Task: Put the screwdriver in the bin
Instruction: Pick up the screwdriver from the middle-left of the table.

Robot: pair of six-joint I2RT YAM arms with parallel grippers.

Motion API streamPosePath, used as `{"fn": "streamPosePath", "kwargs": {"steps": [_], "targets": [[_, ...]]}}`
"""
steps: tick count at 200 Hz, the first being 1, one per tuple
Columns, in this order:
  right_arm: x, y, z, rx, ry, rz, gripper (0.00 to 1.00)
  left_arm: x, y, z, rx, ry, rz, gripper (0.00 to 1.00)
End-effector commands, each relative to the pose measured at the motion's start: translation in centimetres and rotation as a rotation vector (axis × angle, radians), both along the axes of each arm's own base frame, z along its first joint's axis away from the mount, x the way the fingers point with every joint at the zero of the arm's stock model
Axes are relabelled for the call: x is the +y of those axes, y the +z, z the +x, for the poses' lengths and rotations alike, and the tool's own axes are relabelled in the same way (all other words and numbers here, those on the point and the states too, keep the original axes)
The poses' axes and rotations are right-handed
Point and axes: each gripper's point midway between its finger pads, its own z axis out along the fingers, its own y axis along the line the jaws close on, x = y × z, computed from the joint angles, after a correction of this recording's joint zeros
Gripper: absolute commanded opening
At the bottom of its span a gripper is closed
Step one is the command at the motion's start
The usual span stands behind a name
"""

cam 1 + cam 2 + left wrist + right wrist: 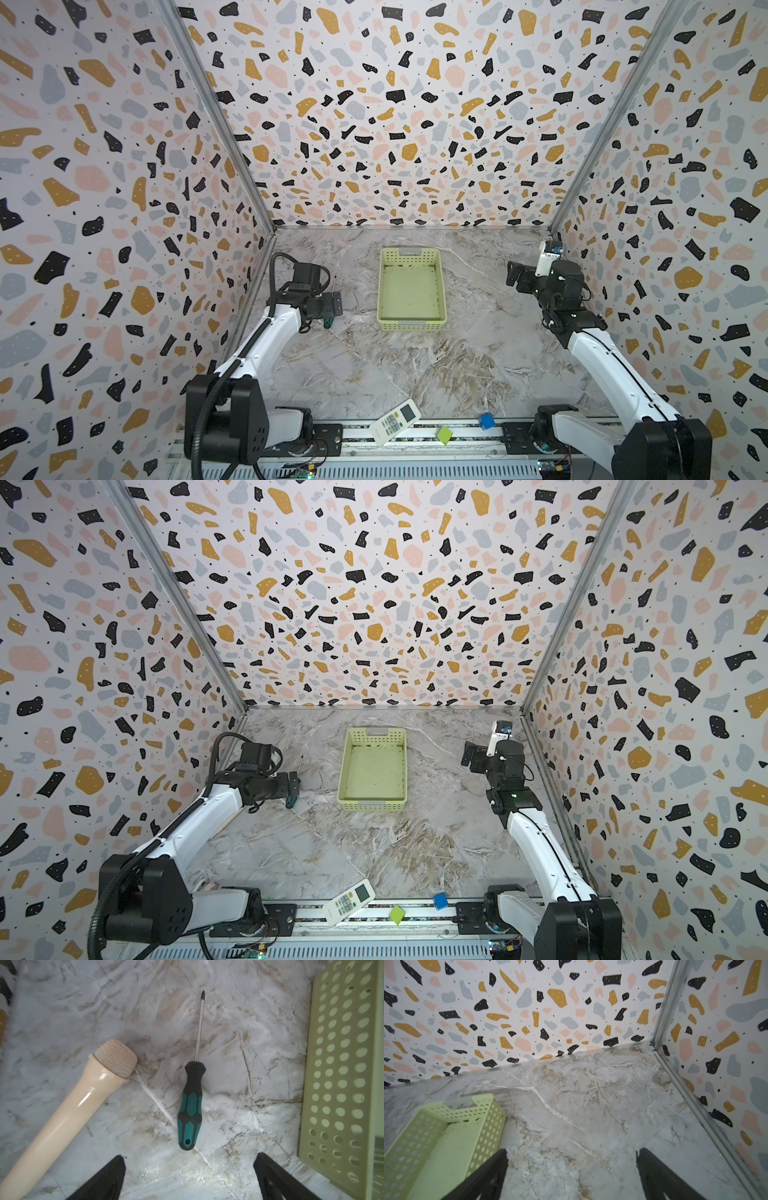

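With my left gripper point(190, 1157) spread wide above the screwdriver point(190, 1105), I'd judge it light and stiff, best pinched mid-handle.

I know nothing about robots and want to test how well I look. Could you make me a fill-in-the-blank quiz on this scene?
1. The bin is ____.
2. The screwdriver has a black and ____ handle.
3. The left gripper hangs above the screwdriver with its jaws ____.
Missing words: empty; green; open.
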Motion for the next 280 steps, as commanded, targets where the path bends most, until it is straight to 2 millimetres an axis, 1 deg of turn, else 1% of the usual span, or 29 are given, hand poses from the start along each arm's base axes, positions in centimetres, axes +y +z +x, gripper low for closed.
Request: {"fn": "streamPosePath", "kwargs": {"steps": [1,17,34,50,65,83,98,116,124,134,147,154,165,176,187,198,207,230,244,280], "targets": [[0.1,-0.8,-0.7,0.035,0.016,0.027,0.99,-0.7,0.4,0.6,-0.013,-0.008,-0.029,1.0],[0.0,-1.3,-0.7,0.042,0.017,0.039,0.99,-0.6,-1.1,0.7,0.038,0.005,-0.02,1.0],[-0.1,-1.9,-0.8,0.054,0.014,0.05,0.99,-0.8,-2.9,1.0,0.081,0.009,-0.031,1.0],[-0.2,-2.3,-0.8,0.058,0.014,0.06,0.99,-0.8,-3.7,1.6,0.086,0.021,-0.023,1.0],[-0.2,-2.5,-0.8,0.062,0.017,0.064,0.99,-0.1,-4.4,2.0,0.091,0.054,0.02,1.0],[-0.3,-2.8,-0.8,0.068,0.016,0.064,0.99,0.4,-4.7,2.9,0.07,0.085,0.042,0.97],[-0.5,-3.2,-0.8,0.076,0.012,0.064,0.99,0.4,-4.9,3.5,0.056,0.1,0.036,0.91],[-0.8,-3.4,-0.9,0.08,0.007,0.068,0.99,0.2,-5.5,4.0,0.061,0.101,0.037,0.88],[-0.9,-3.5,-1.0,0.083,0.004,0.069,0.99,0.2,-5.7,4.1,0.07,0.101,0.041,0.88],[-1.0,-3.5,-1.0,0.082,0.001,0.07,0.99,0.2,-6.0,4.2,0.076,0.1,0.045,0.81],[-1.3,-3.6,-1.0,0.084,-0.005,0.07,0.99,0.3,-6.2,4.2,0.084,0.1,0.05,0.8],[-1.4,-3.7,-1.1,0.085,-0.008,0.071,0.99,0.3,-6.3,4.2,0.086,0.098,0.051,0.78],[-1.5,-3.7,-1.1,0.086,-0.011,0.072,0.99,0.3,-6.5,4.1,0.091,0.099,0.055,0.77],[-1.6,-3.7,-1.0,0.086,-0.012,0.074,0.99,0.3,-6.5,4.1,0.097,0.096,0.061,0.73],[-1.7,-3.8,-1.0,0.088,-0.013,0.077,0.99,0.4,-6.7,4.0,0.103,0.097,0.066,0.73],[-1.7,-3.9,-1.0,0.091,-0.013,0.078,0.99,0.4,-6.7,4.1,0.103,0.096,0.07,0.69],[-1.7,-3.9,-1.0,0.091,-0.014,0.08,0.99,0.5,-6.7,4.1,0.103,0.097,0.075,0.64],[-1.8,-3.8,-1.0,0.091,-0.015,0.082,1.0,0.5,-6.9,4.3,0.109,0.094,0.078,0.6],[-1.8,-3.7,-1.1,0.089,-0.016,0.085,1.0,0.4,-7.2,4.2,0.118,0.09,0.076,0.53],[-1.9,-3.5,-1.2,0.087,-0.014,0.085,1.0,0.3,-7.7,4.3,0.131,0.084,0.077,0.51]]}}
